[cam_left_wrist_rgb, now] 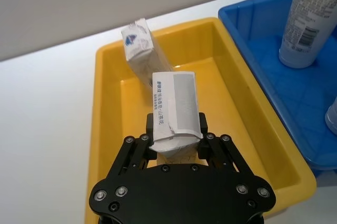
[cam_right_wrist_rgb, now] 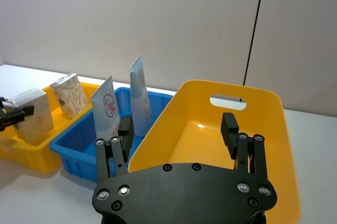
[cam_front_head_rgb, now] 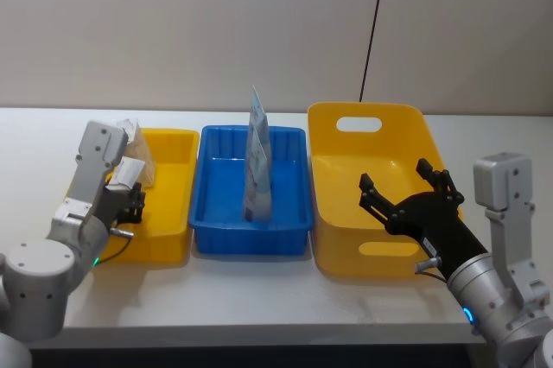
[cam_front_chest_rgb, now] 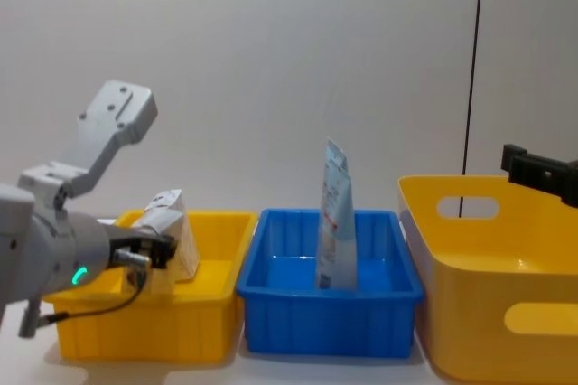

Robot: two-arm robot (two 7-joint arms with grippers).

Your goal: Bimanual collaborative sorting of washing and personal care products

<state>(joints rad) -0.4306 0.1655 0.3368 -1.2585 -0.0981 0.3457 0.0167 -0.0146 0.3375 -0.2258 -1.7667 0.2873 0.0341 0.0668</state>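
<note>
While my left gripper (cam_left_wrist_rgb: 176,140) hung over the near part of the small yellow bin (cam_left_wrist_rgb: 96,129) at the left, its fingers were clamped on the sides of a pale marbled pack (cam_left_wrist_rgb: 175,105), held upright, and a second marbled pack (cam_left_wrist_rgb: 139,45) stood at that bin's far end. Two light-blue-and-white tubes (cam_right_wrist_rgb: 108,113) stood upright in the blue bin (cam_front_head_rgb: 207,212) in the middle. My right gripper (cam_front_head_rgb: 399,180) hovered, fingers spread wide, above the near part of the large yellow bin (cam_front_head_rgb: 363,256) at the right.
</note>
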